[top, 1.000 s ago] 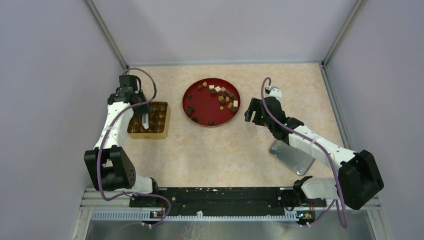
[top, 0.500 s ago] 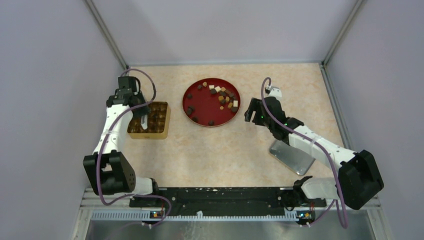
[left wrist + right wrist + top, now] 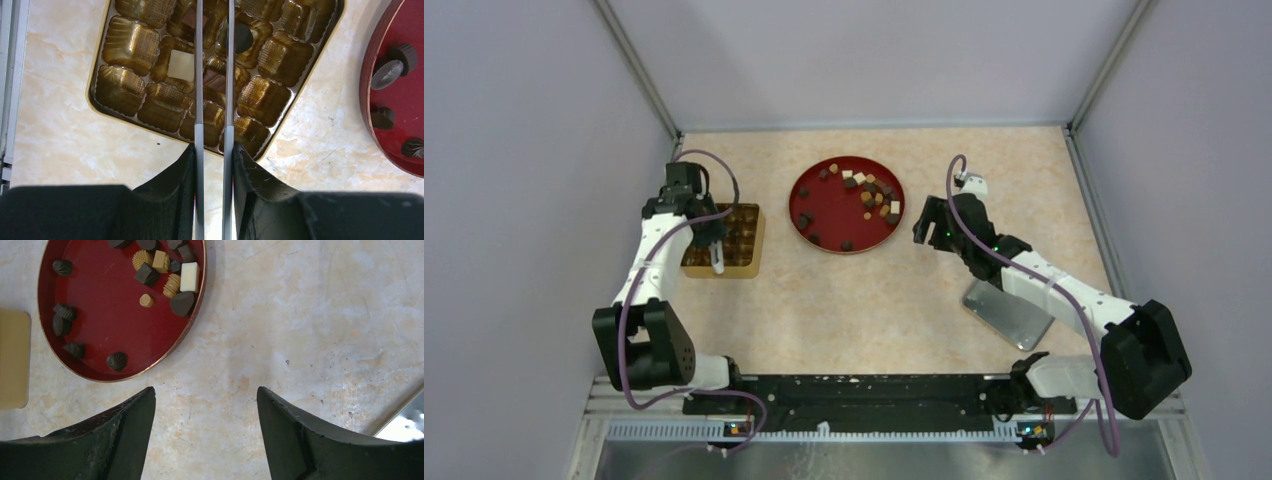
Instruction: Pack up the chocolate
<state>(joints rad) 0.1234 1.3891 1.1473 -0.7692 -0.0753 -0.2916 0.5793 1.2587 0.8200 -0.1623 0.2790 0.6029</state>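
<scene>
On the table [image 3: 864, 310], centre rear: one round red plate [image 3: 824, 218] holding most of the chocolate [image 3: 190, 277], small loose pieces in dark brown, tan and white, bunched toward the plate's right side, with a few dark ones scattered at its left and near edges. Left of the plate, apart from it: one square gold tray [image 3: 122, 45] with moulded cups. A few cups are filled: a white square [image 3: 180, 65], a dark round piece [image 3: 244, 38] and brown pieces partly hidden behind the fingers. The other cups in view hold nothing. Left pincer [image 3: 715, 255]: hangs over the tray, pointing down. Its thin fingers [image 3: 199, 75] stand parallel with a narrow slot between them, and the tray shows through the slot. Nothing is seen gripped, though the tips run off the top of the wrist view. Right pincer [image 3: 205, 390]: jaws spread wide and holding nothing, above bare table just right of the plate and clear of its rim. Near right, under the right forearm: one flat silver metal piece [image 3: 1009, 320] lying on the table, well apart from the plate. What it is cannot be made out, and a corner of it shows at the edge of the right wrist view.
</scene>
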